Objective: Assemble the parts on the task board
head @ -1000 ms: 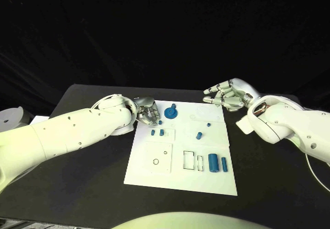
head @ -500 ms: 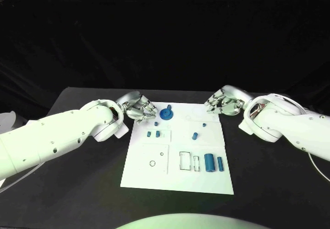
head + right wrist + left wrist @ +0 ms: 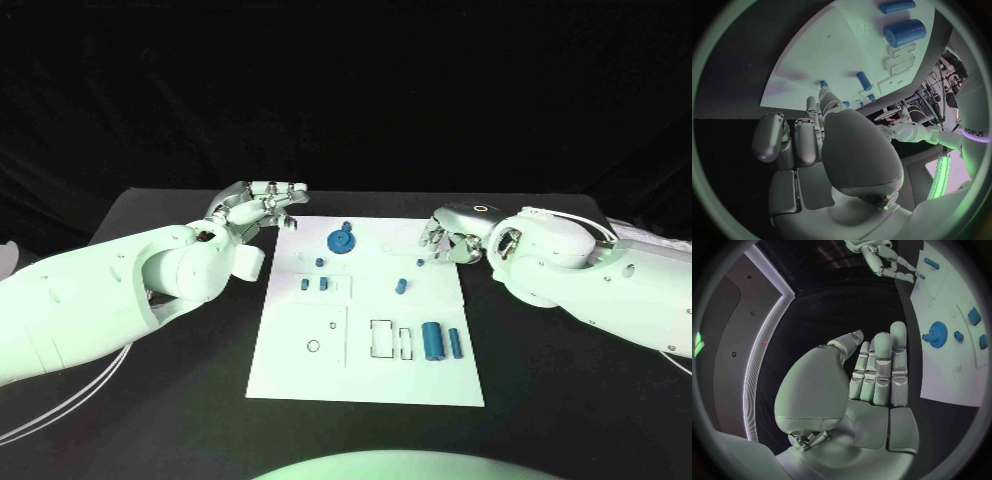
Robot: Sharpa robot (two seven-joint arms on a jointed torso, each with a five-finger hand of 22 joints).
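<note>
Two hands at the far corners of the white board, both holding nothing.

The left hand (image 3: 264,203) is over the black table (image 3: 173,215) just beside the far left corner of the board (image 3: 296,370), with its fingers (image 3: 879,365) straight, close together and empty. The right hand (image 3: 450,238) is at the far right edge of the board with its fingers (image 3: 795,135) bent loosely and nothing in them. Between the two hands lies the blue gear (image 3: 342,241), nearer to the left hand; a small blue peg (image 3: 401,286) lies just in front of the right hand, and two blue cylinders (image 3: 441,343) lie well apart from both hands, at the near right part of the board. The near half of the board and the table around it give free room. Compared with one second ago, the left hand is off the board edge and its fingers are straighter, and the right hand is lower and closer to the board.
</note>
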